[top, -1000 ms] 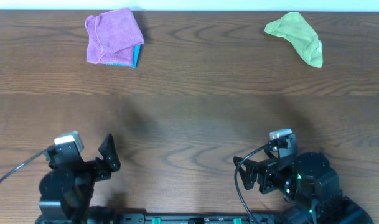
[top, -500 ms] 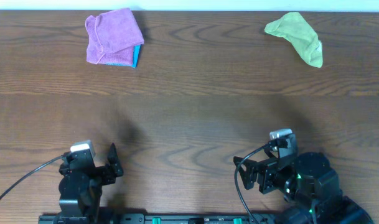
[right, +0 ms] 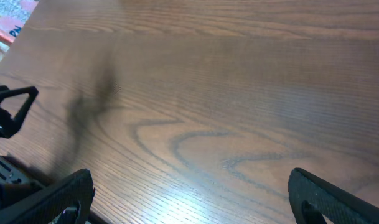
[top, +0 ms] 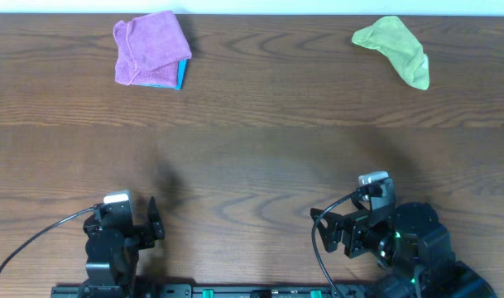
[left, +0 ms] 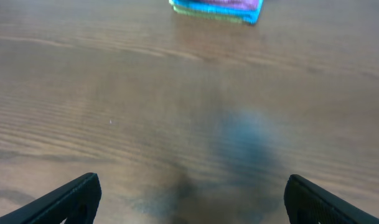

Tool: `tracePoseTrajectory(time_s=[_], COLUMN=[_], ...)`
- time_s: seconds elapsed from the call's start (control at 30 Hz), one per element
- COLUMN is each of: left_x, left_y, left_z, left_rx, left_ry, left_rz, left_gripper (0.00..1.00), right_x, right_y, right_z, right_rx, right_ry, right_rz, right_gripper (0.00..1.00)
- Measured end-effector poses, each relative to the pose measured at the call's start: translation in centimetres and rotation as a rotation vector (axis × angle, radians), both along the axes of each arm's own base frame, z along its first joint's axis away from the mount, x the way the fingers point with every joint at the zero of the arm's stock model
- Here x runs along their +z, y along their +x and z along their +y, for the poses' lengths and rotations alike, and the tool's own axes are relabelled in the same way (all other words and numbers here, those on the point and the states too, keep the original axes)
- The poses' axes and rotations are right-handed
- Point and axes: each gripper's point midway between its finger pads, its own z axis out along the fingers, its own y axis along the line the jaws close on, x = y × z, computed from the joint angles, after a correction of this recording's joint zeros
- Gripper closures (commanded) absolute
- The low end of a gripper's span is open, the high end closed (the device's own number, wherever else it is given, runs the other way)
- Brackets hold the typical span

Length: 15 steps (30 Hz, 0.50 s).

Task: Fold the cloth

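1. Position: the cloth, purple and rumpled, lies at the far left of the table on top of a blue cloth; a lime-green cloth lies at the far right.
2. Left gripper: jaws spread wide over bare wood at the near edge, holding nothing.
3. Right gripper: the same (spread, empty), well apart from the cloth.
4. Printed packet past the table's corner: lettering too blurred to read.

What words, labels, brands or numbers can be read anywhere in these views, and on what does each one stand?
Nothing can be read in full.
On the printed packet, past the table edge in the corner of the right wrist view: blue lettering, too cropped and blurred to read.
On the purple cloth and the lime-green cloth: no lettering visible.
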Motion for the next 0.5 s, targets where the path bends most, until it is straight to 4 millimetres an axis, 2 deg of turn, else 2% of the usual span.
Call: tracePoseTrajectory(time_s=[0.17,0.5], left_x=[-1.5,-2.6], left_y=[-0.3,-0.8], left_z=[0.0,0.0], left_rx=[-0.010,-0.025], left_ry=[0.018,0.041], left_rz=[0.049,0.091], left_gripper=[0.05,0.05], right_x=[0.0,0.0], right_y=[0.0,0.0], right_z=[0.0,0.0], right_rx=[0.000,0.000], right_ry=[0.000,0.000], right_rz=[0.000,0.000], right_gripper=[0.01,0.01])
